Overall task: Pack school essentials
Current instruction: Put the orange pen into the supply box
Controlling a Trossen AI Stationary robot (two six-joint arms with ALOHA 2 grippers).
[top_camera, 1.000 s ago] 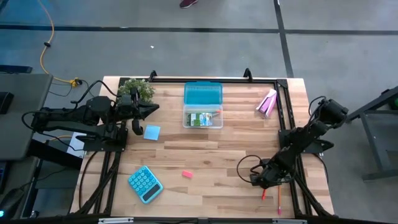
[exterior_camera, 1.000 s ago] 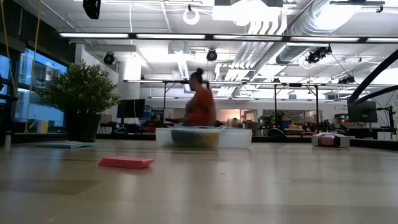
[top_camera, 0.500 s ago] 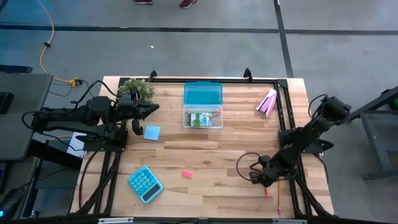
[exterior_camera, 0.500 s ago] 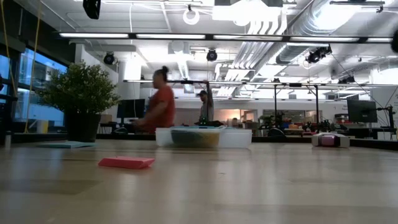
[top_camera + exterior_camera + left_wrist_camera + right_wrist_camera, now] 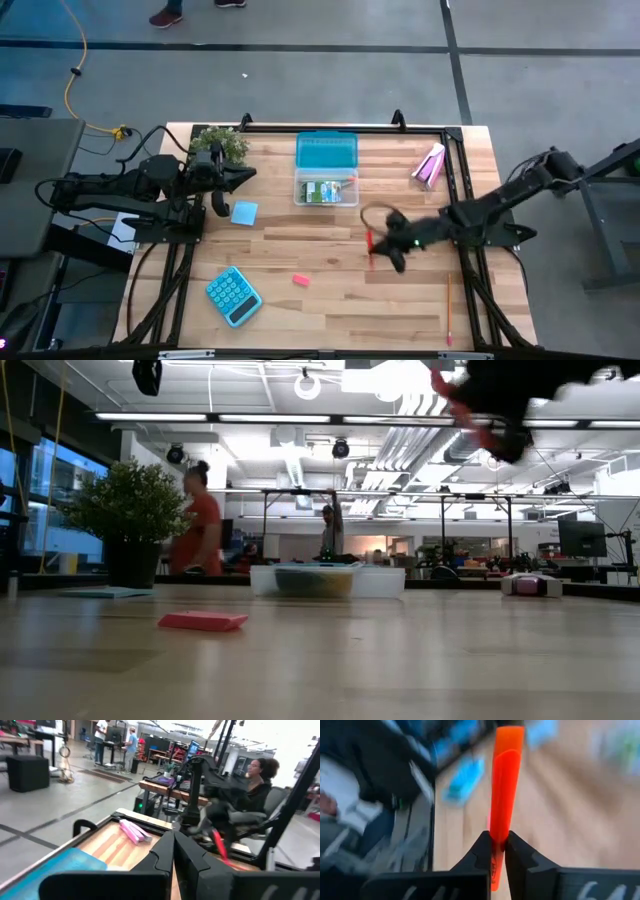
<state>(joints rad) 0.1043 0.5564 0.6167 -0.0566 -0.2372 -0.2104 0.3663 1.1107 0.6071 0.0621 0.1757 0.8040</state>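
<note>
Your left gripper [image 5: 243, 175] is pressed together, idle by the note pad [image 5: 244, 212]. Eraser [image 5: 300, 280] still loose; scissors sit in the box [image 5: 326, 191]. Right gripper [image 5: 380, 243] pinches the pink-red pen [image 5: 369, 241] mid-table. Pencil [image 5: 449, 308] remains. Mostly unpacked, I'd say.

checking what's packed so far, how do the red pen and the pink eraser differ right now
The red pen is pinched in the right gripper and lifted above the table; the pink eraser lies flat on the wood, untouched. The pen is long and thin, the eraser short and blocky. Neither is in the clear box yet.
</note>
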